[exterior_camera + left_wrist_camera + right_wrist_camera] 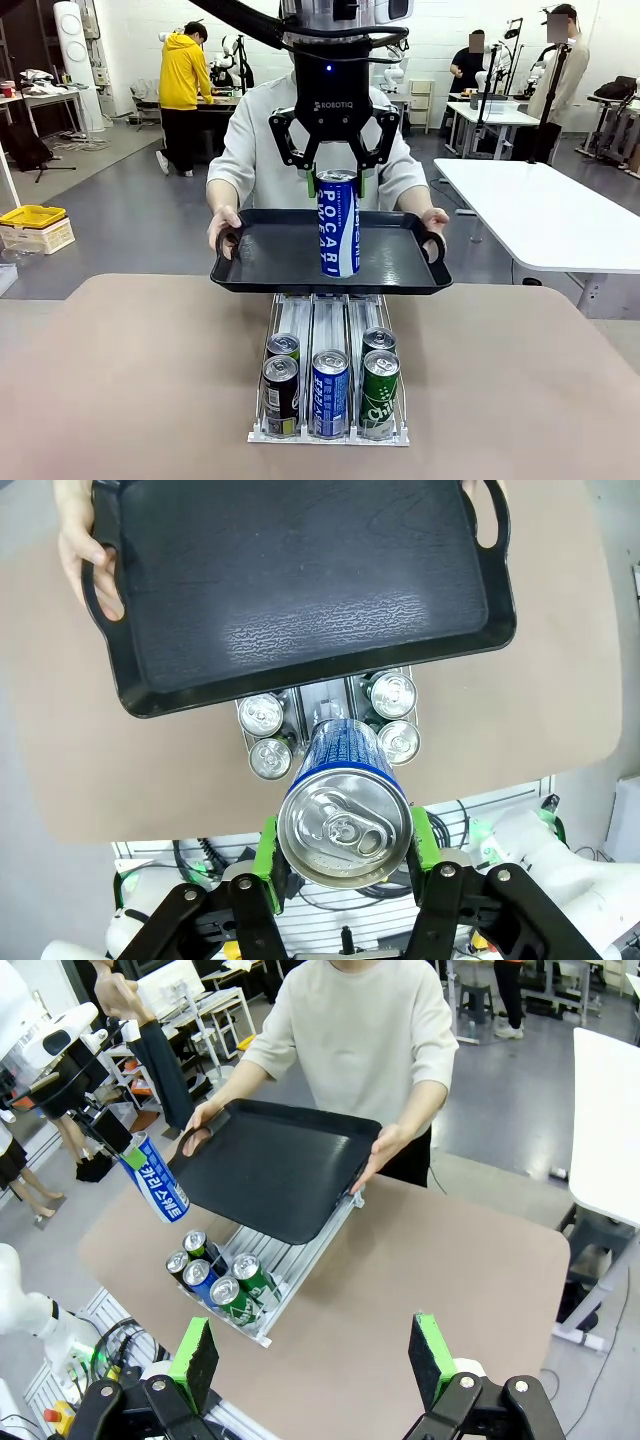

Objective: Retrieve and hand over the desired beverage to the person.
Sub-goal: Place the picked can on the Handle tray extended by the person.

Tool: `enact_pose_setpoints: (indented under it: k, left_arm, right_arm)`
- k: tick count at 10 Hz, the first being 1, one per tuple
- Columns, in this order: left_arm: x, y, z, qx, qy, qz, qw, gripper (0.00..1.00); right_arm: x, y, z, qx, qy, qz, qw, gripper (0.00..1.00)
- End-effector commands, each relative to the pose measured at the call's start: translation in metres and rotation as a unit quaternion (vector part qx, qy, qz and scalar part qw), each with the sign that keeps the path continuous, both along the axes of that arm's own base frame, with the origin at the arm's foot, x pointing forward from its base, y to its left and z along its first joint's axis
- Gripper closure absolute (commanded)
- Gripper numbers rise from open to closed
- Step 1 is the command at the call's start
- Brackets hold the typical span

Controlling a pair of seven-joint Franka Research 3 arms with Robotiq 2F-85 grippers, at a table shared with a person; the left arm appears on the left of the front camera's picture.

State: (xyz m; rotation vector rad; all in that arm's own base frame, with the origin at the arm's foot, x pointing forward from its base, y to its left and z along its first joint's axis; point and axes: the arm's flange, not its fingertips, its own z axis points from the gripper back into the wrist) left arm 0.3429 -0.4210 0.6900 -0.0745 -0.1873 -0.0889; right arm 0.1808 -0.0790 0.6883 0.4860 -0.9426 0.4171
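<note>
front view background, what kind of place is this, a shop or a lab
Probably a robotics lab or open workshop: a long white worktable on a grey floor, a person in a yellow hoodie standing at a far bench, and a can rack set up on the tan table.

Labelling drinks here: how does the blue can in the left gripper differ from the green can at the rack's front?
The blue can is blue and white with large lettering; the green can is green with white print. The blue can is off the table, clamped near its top by the left gripper; the green can stands in the right lane of the rack, untouched. Both are upright with pull-tab tops.
</note>
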Motion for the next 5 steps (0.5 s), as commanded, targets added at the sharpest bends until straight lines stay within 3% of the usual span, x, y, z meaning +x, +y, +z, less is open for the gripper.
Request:
enact_pose_setpoints:
  k: [1, 4, 5]
  left_arm:
    - [0.010, 0.000, 0.002, 0.008, 0.008, -0.007, 1.000, 0.43]
    - [0.032, -0.006, 0.008, 0.009, 0.009, -0.008, 1.000, 0.43]
    - [0.044, -0.006, 0.010, 0.017, -0.006, -0.004, 1.000, 0.43]
  right_arm:
    - [0.001, 0.002, -0.001, 0.003, 0.001, 0.007, 1.000, 0.00]
    - [0.001, 0.002, -0.001, 0.003, 0.001, 0.007, 1.000, 0.00]
    - [0.001, 0.002, -0.001, 0.003, 0.001, 0.007, 1.000, 0.00]
